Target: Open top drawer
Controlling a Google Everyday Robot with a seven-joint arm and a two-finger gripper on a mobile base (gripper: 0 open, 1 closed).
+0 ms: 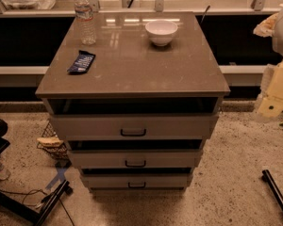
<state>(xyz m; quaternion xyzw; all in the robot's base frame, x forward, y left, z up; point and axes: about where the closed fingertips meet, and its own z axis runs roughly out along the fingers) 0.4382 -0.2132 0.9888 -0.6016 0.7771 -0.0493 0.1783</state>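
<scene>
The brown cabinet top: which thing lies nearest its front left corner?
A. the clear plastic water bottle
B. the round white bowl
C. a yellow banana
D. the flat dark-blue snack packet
D: the flat dark-blue snack packet lies nearest that corner; the clear plastic water bottle and round white bowl stand further back. The gripper, a pale shape at the right edge, is beside the cabinet, apart from it.

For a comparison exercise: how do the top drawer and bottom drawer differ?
The top drawer has a wider, taller front than the bottom drawer. The top drawer sits just under the countertop; the bottom drawer is nearest the floor. Both have flat light-grey fronts and small dark handles. The end effector is at the right edge, touching neither.
</scene>
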